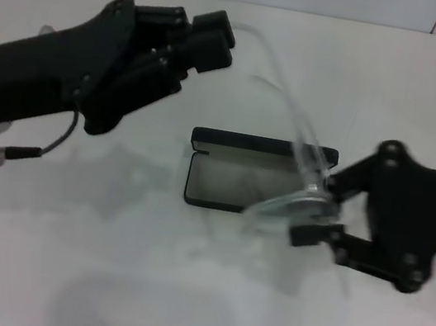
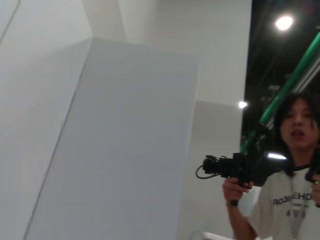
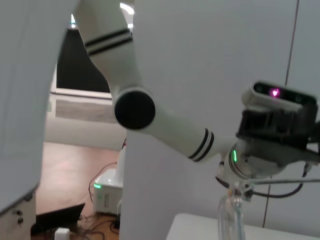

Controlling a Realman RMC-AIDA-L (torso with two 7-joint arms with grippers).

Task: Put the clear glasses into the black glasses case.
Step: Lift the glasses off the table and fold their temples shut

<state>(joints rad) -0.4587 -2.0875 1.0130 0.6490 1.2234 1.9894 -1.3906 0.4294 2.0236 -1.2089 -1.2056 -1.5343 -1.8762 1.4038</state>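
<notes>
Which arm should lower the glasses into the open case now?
Right, probably. The right tool grips the glasses by the lens end at the case, right over its open tray. The left tool is still closing beside a clear arm tip, raised behind the case.

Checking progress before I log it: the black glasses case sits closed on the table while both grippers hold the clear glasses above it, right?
Not quite: the head view shows the black glasses case open, lid up. Only the right gripper holds the clear glasses above it.
</notes>
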